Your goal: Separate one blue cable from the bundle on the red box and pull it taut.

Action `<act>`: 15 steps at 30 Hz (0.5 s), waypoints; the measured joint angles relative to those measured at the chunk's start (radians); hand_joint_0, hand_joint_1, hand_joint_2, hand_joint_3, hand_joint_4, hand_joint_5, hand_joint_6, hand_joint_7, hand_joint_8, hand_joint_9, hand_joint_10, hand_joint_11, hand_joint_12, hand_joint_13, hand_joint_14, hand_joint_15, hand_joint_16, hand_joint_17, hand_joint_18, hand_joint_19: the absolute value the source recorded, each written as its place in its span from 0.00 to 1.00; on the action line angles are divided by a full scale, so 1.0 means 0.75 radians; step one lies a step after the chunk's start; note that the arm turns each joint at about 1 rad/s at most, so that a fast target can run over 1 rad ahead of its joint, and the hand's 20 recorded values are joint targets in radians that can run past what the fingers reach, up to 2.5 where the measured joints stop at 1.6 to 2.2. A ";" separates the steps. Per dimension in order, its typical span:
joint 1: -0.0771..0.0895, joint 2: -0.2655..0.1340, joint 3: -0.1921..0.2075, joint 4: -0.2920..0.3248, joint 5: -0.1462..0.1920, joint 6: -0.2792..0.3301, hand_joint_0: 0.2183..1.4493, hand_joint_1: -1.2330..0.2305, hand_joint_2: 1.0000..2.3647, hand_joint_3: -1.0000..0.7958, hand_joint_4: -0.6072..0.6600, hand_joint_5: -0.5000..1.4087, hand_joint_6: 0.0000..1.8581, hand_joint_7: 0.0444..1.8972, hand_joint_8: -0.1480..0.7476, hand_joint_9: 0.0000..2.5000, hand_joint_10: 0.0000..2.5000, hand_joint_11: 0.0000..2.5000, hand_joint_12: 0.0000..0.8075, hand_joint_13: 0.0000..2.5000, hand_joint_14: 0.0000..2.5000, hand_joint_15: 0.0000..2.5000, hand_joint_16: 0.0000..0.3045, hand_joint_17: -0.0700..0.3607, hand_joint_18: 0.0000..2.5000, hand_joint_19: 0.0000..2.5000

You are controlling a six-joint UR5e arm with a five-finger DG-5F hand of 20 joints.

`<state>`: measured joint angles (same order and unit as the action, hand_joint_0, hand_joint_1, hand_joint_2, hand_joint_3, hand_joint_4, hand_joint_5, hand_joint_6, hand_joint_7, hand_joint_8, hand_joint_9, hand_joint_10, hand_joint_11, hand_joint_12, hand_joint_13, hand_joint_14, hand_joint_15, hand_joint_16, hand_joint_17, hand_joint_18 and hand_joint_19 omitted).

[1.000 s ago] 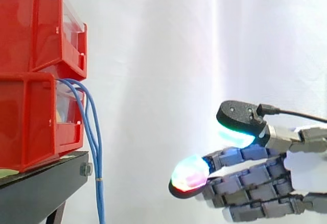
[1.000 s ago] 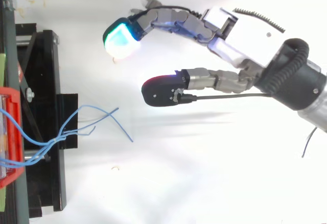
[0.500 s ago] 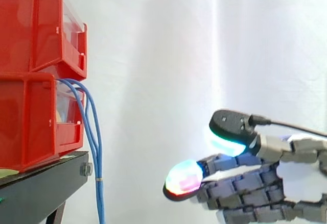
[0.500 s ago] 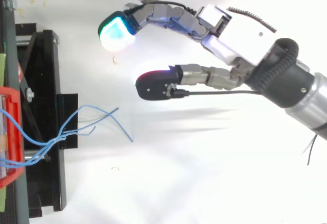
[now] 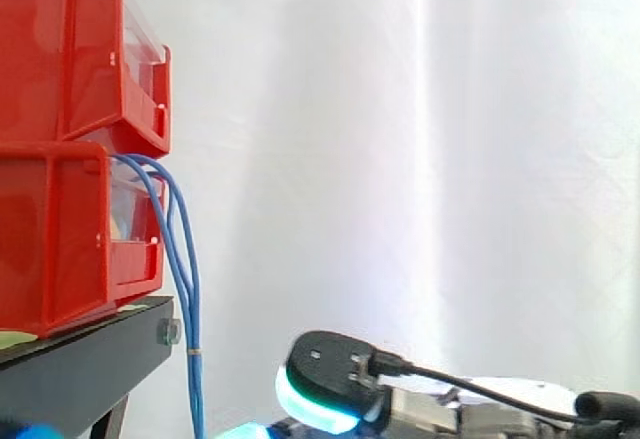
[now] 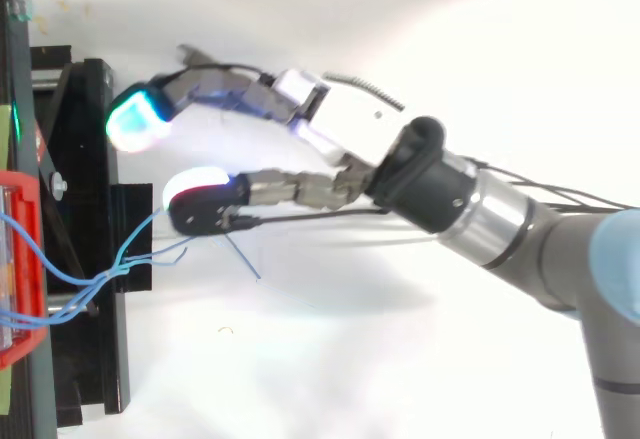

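The UR5e arm (image 6: 540,244) reaches in from the right of the top view, angled toward the black stand (image 6: 80,159) — a line that puts the hand at the cables' loose lengths rather than at the bins. Two stacked red bins (image 5: 70,109) sit on the stand. The bundle of blue cables (image 5: 186,289) leaves the front of the lower bin and hangs past the stand's edge, so the strands fan apart below. The hand (image 6: 345,124) is spread and holds nothing. Its cyan fingertip (image 6: 135,121) is over the stand and its thumb pad (image 6: 200,194) is by the fanned cable ends (image 6: 240,259) — a gap apparently kept to take one strand. Whether the thumb touches a strand I cannot tell.
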<state>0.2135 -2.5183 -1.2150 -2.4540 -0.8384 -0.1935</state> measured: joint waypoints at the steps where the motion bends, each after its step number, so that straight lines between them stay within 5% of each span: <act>1: 0.002 -0.012 0.027 -0.003 -0.007 0.015 0.20 0.41 0.00 0.28 0.66 0.16 0.27 0.36 0.46 0.14 0.00 0.02 0.37 0.02 0.00 0.01 0.19 0.47 0.00 0.02; 6: 0.013 -0.036 0.092 -0.008 -0.045 0.120 0.20 0.41 0.00 0.28 0.66 0.16 0.27 0.36 0.46 0.14 0.00 0.02 0.37 0.02 0.00 0.01 0.19 0.47 0.00 0.03; 15: 0.040 -0.038 0.101 -0.011 -0.219 0.280 0.21 0.42 0.00 0.28 0.67 0.16 0.27 0.36 0.47 0.15 0.00 0.02 0.37 0.03 0.00 0.01 0.19 0.47 0.00 0.03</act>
<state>0.2435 -2.5468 -1.1390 -2.4622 -1.0029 0.0168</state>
